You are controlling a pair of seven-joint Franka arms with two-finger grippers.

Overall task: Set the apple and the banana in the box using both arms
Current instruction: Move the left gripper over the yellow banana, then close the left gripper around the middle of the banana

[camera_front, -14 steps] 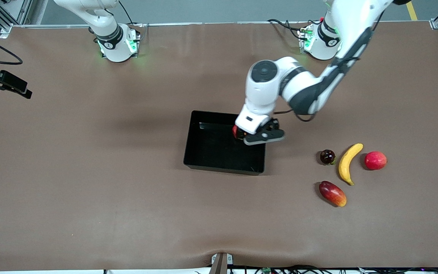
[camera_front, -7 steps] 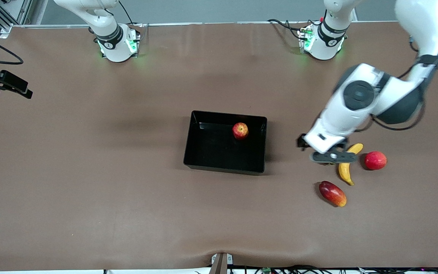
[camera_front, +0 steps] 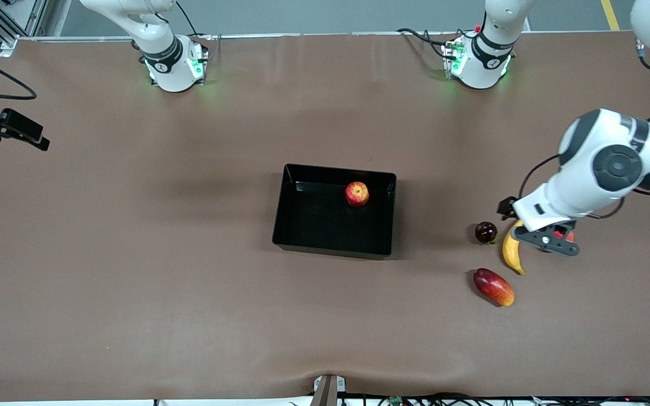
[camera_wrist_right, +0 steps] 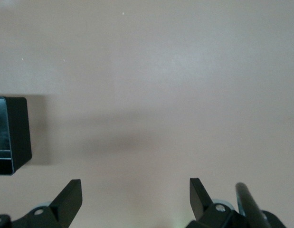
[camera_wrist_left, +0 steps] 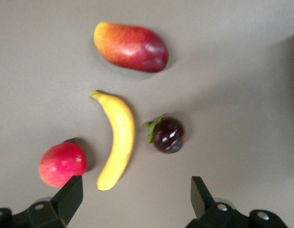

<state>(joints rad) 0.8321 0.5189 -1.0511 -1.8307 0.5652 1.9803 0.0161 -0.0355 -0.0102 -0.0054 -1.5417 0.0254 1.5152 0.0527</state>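
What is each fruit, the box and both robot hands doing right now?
apple: lying in the box.
box: on the table, holding only the apple.
banana: on the table, not held.
mango: on the table, untouched.
dark round fruit: on the table beside the banana.
pinkish-red fruit: on the table beside the banana.
left gripper: open, empty, above the banana.
right gripper: open, empty, above bare table.

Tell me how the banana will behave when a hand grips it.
The banana looks stiff and curved, so it probably won't flop. Its smooth skin may slip between narrow fingers. Lying flat on the table, it seems unlikely to roll, though a push might spin it.
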